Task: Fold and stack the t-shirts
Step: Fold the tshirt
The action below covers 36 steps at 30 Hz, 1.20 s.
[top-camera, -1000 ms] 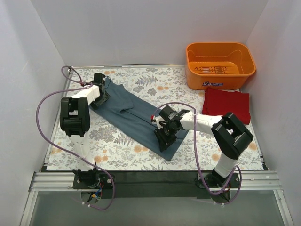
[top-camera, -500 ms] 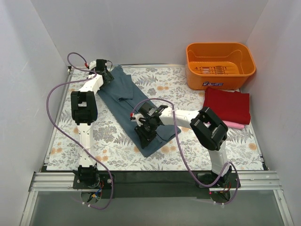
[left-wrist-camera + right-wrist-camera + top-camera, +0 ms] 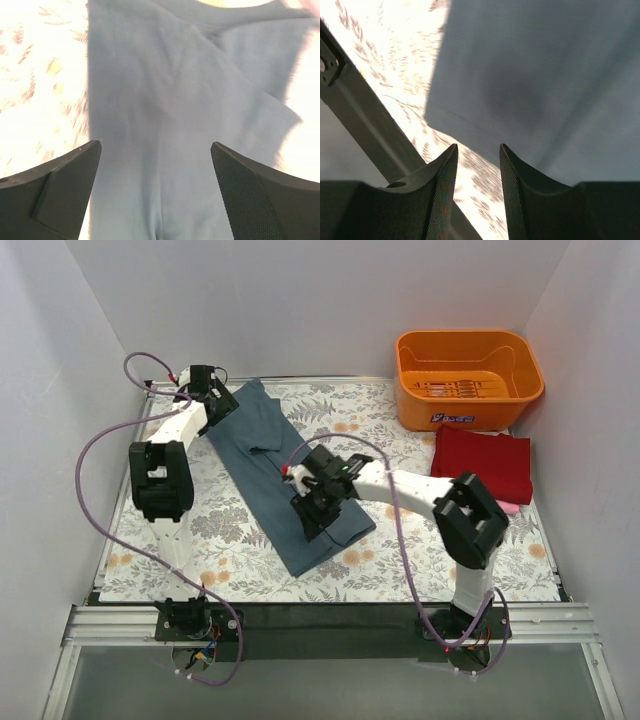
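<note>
The slate blue-grey t-shirt [image 3: 285, 480] lies as a long folded strip on the floral mat, running from the far left corner toward the near middle. My left gripper [image 3: 220, 405] hovers open over its far end; in the left wrist view [image 3: 155, 144] the jaws stand wide apart with the shirt [image 3: 165, 100] under them. My right gripper [image 3: 313, 512] is over the shirt's near part, open and empty [image 3: 478, 146], above the shirt's edge [image 3: 545, 75]. The dark red t-shirt [image 3: 482, 460] lies folded at the right, with the pink one [image 3: 508, 507] showing beneath it.
An orange plastic basket [image 3: 468, 365] stands at the far right corner. White walls close in the left, back and right sides. The floral mat [image 3: 200, 540] covers the table, and a dark metal rail [image 3: 320, 615] runs along the near edge.
The blue-grey shirt has been pulled left and now lies steeper. My left gripper moved to the far left corner. My right gripper moved left over the shirt.
</note>
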Available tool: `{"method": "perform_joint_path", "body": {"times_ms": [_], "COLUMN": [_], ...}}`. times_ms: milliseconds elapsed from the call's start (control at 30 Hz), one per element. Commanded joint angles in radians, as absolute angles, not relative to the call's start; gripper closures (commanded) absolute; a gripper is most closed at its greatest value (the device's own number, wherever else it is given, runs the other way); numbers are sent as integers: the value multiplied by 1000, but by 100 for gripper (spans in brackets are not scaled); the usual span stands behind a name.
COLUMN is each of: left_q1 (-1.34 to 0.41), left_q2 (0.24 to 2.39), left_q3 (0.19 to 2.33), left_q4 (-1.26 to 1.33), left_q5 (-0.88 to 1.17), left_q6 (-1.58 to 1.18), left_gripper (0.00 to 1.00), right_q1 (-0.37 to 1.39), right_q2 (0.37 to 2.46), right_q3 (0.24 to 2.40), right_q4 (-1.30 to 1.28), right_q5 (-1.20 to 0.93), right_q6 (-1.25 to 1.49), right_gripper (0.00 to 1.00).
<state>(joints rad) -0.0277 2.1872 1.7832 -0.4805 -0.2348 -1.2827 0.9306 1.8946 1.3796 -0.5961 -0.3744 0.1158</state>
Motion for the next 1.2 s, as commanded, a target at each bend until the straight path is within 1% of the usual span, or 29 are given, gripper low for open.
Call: {"method": "perform_joint_path", "body": {"times_ms": [0,67,100,167,200,333,433,633,800,967,1100,1167], "left_q1": [-49,-81,-95,-141,-158,-245,-285,-359,-377,-379,-377,-377], "left_q2": [1896,1780,1746,1648,1620,1488,1421,1323,1244,1203,1212,1216], "left_q3": [1636,1553,1464,1381,1305,1128,1031,921,838,796,807,821], "left_q4": [-472,-474,-476,-492,-498,-532,-564,-638,-710,-755,-778,-773], "left_q5": [-206,-206,-199,-196,-189,-170,-143,-121,-127,-141,-179,-180], "left_q6": [-1348,-1365,-1371,-1407,-1417,-1485,-1511,-1575,-1614,-1629,-1620,-1620], "left_gripper": [15,15,15,15,15,15,15,16,15,15,16,16], "right_q1": [818,754,740,713,710,707,712,748,845,940,950,942], "right_q2": [1773,1758,1755,1762,1766,1787,1802,1809,1821,1850,1825,1795], "right_q3": [1304,1273,1244,1232,1224,1200,1184,1141,1109,1173,1230,1253], "right_q4": [-611,-607,-600,-597,-591,-559,-542,-541,-546,-563,-563,-568], "right_q5": [-302,-308,-307,-292,-291,-317,-318,-318,-359,-399,-434,-393], "right_q6": [71,55,49,40,40,57,69,119,189,210,184,178], "right_gripper": [61,61,61,62,63,64,64,64,65,65,65,64]}}
